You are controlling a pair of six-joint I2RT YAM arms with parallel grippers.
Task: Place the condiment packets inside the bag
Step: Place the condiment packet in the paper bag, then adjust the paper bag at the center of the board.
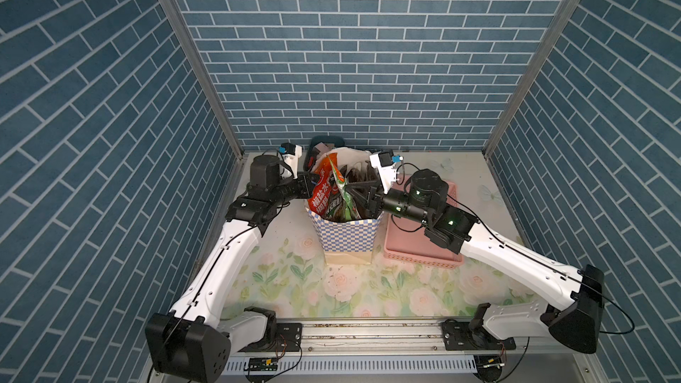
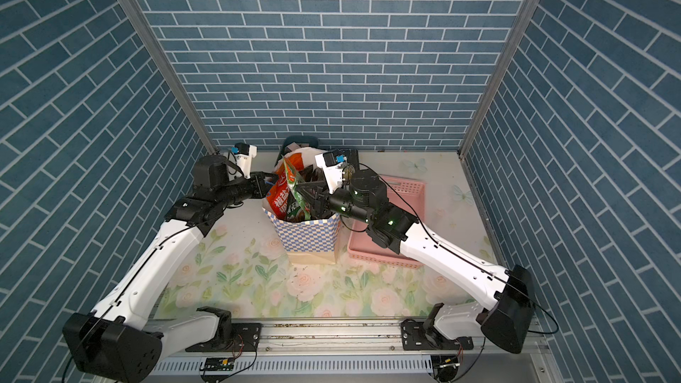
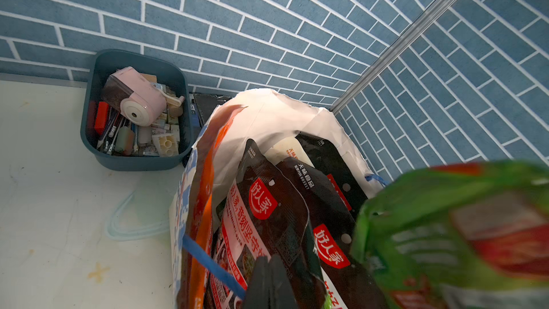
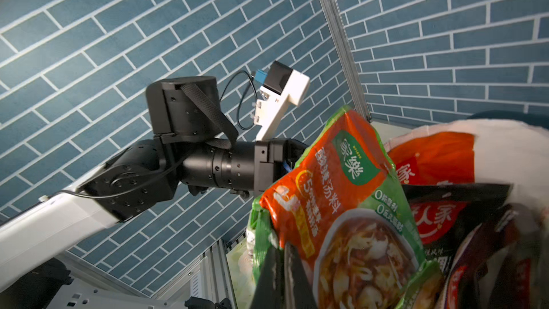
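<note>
1. Condiment packets (image 1: pixel 333 197) are standing crowded in the checkered paper bag (image 1: pixel 348 239) at the middle of both top views, and most are sitting below its rim.
2. Right end effector (image 4: pixel 282 248) is pinching the side edge of a green soup packet (image 4: pixel 341 197), fingers together on the foil. That packet is sitting high over the bag's mouth and is not yet down inside.
3. Left end effector (image 3: pixel 269 260) is holding its fingers together at the bag's left rim, as the top views show it, beside the blue cord handle (image 3: pixel 208 260). Whether it is gripping cord or paper, I cannot tell.
4. Letting go this high is risking the glossy pouch sliding over the black packets (image 3: pixel 267 203) and dropping onto the tabletop (image 1: pixel 294 289).
5. Pushing down hard is risking the tall bag tipping toward the pink basket (image 1: pixel 416 252), or its ragged paper rim tearing.
6. Loosening the left hold early is risking the mouth folding shut.
</note>
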